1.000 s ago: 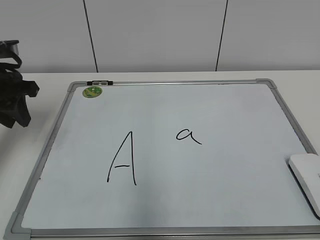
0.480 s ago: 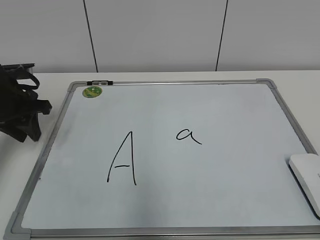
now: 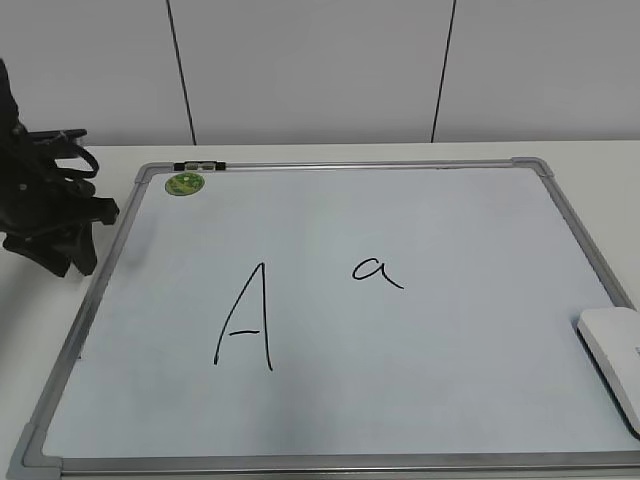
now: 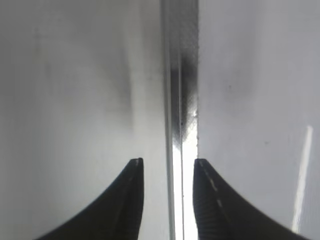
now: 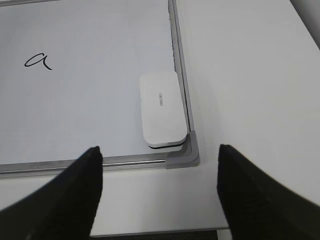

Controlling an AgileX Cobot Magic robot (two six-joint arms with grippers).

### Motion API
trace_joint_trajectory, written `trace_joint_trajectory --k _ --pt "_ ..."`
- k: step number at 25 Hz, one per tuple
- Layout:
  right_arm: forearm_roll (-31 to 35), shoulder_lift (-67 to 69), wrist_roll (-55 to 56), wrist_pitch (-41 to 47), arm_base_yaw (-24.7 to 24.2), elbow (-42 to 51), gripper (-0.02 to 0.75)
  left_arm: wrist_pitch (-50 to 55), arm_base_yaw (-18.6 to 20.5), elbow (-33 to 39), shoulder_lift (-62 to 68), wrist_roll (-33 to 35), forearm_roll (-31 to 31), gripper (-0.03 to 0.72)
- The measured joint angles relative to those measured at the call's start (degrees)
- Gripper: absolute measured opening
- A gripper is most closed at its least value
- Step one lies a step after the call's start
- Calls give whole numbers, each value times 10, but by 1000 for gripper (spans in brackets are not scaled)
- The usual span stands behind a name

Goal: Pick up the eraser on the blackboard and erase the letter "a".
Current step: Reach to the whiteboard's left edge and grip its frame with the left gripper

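The eraser [image 5: 162,109] lies flat on the board [image 3: 330,220] in its near right corner, right against the frame, its long axis running along the right edge. The "a" [image 3: 377,271] sits near the board's middle, well apart from the eraser, beside a larger "A" [image 3: 245,318].

The right hand [image 5: 160,192] hovers over the table just off the near edge, wide open and empty; the eraser lies straight ahead of it, roughly centred between the fingers. The left hand [image 4: 167,172] is over the far left frame, partly open and empty, with the rail between its fingers. The right arm is clearly nearer, so the grasp should fall to it, closing across the eraser's short width.
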Motion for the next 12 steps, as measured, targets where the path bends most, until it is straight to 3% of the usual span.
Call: trace_joint_trajectory --k 12 --pt "0 0 0 0 0 0 532 13 0 -36 51 8 0 243"
